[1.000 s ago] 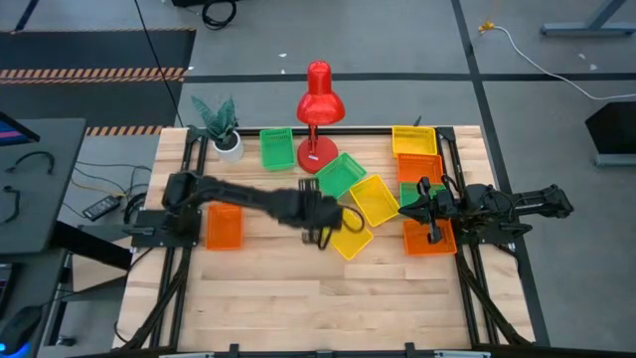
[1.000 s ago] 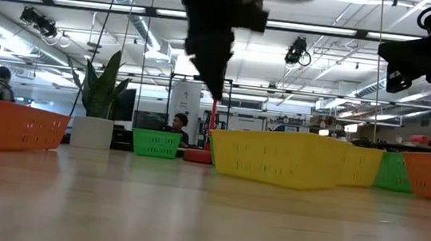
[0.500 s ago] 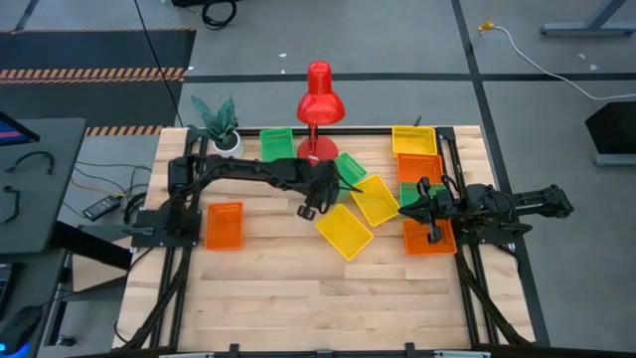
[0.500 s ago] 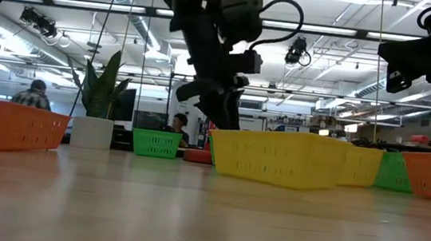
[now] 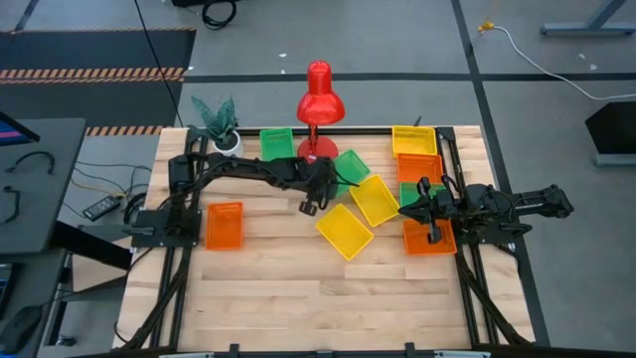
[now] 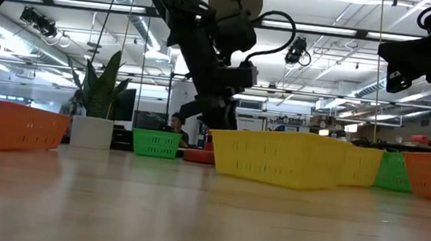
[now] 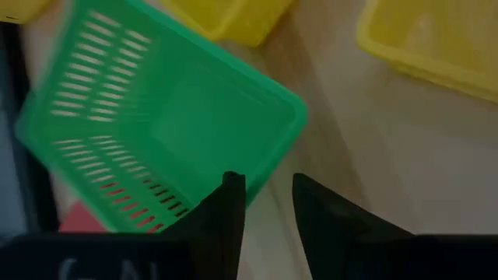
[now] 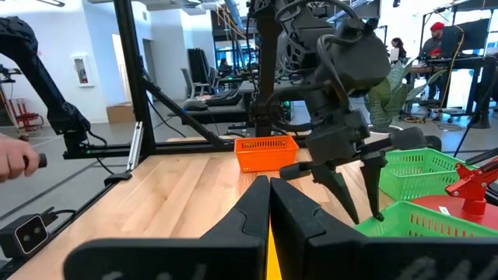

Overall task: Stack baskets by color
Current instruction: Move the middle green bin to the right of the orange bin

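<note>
The left arm reaches from the desk's (image 5: 268,298) left side across toward its back middle, bent down so that the left end effector (image 5: 320,195) hangs at the near wall of a tilted green basket (image 5: 348,169) lying just in front of the red lamp (image 5: 319,99). In the left wrist view its fingers (image 7: 226,214) stand partly spread, one at the green basket's rim and the other outside the wall; whether they press the wall I cannot tell.

The right arm waits over the desk's right edge, its right end effector (image 5: 430,214) pressed together and empty, above an orange basket (image 5: 429,239).

Two yellow baskets (image 5: 345,233) lie near the middle, just beside the green one. Another orange basket (image 5: 224,225) sits at the left, another green basket (image 5: 277,146) at the back beside a potted plant (image 5: 221,121).
</note>
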